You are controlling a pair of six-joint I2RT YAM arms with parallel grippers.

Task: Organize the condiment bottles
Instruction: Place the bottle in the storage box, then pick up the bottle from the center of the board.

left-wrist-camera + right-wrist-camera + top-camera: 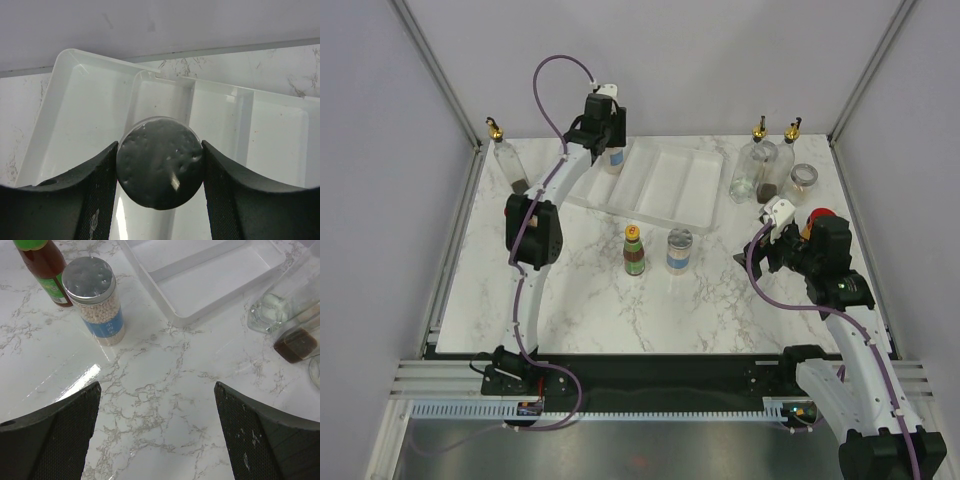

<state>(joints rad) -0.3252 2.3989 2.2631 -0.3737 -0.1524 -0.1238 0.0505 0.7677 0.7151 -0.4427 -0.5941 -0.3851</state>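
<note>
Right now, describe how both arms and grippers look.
The left arm and right arm have white links, black joint housings and purple cables running along them. The left gripper and right gripper have black, curved fingers with a finely textured surface.

Honestly, nothing here is actually readable. The silver-lidded spice jar on the counter has a blue label with a few tiny white characters, way too small and blurry to make out. The sauce bottle right beside it wears a green label with pale print that's just as hopeless. There's also a faint embossed mark on one finger of the left claw, and I can't read that either.
</note>
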